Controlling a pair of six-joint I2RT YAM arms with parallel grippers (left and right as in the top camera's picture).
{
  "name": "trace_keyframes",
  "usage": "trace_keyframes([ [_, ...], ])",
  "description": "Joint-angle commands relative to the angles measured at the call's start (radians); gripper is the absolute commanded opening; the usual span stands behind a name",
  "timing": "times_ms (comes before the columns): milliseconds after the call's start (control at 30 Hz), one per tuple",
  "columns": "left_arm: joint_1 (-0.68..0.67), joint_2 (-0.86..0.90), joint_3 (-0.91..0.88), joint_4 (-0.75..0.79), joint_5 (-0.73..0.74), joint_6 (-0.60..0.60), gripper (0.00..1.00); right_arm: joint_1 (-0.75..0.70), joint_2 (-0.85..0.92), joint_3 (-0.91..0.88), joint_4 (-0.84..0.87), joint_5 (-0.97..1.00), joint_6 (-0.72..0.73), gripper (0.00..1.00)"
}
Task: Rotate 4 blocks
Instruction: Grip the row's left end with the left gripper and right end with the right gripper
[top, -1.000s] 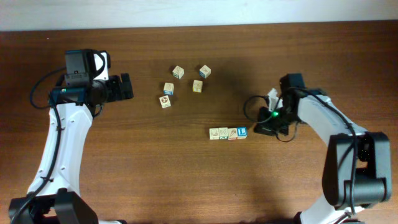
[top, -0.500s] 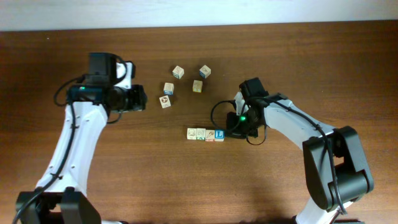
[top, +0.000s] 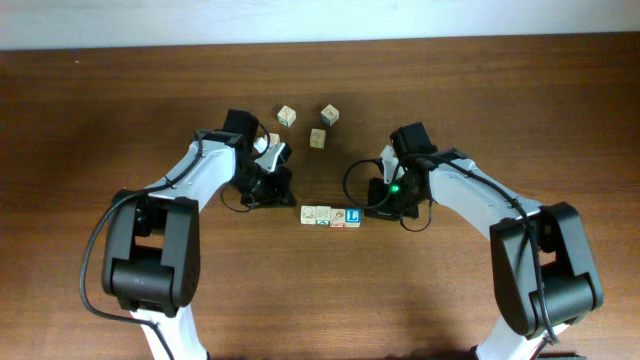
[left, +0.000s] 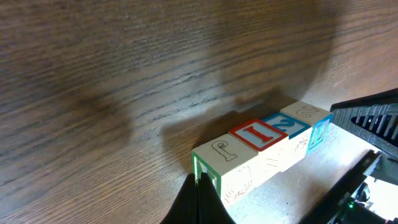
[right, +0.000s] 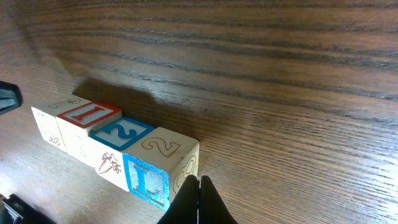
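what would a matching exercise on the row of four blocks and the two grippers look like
1 left gripper
2 right gripper
3 red-framed block
4 blue-framed block

a shows a 2 on top
b shut, at the green-sided end block
c shows a 1 on top
d shut, at the blue L end block

Pairs: 1-b, 2-d, 3-c, 4-a
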Motion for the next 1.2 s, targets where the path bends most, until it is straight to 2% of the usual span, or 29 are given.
trace_keyframes([
  [0,-0.018,0.02,-0.013,-0.012,0.039,0.026,0.0,-0.003,0.012,-0.009,0.003,-0.005,-0.011,0.04],
  [933,-0.092,0.02,-0.017,-0.017,-0.049,0.026,0.0,-0.014,0.011,-0.008,-0.039,-0.01,-0.015,0.04],
  [1033,-0.092,0.02,-0.017,-0.017,-0.049,0.026,0.0,-0.08,0.011,-0.008,-0.103,-0.095,-0.095,0.04],
  [1167,-0.092,0.02,-0.017,-0.019,-0.041,0.026,0.0,-0.09,0.013,-0.014,-0.084,-0.122,-0.103,0.04],
])
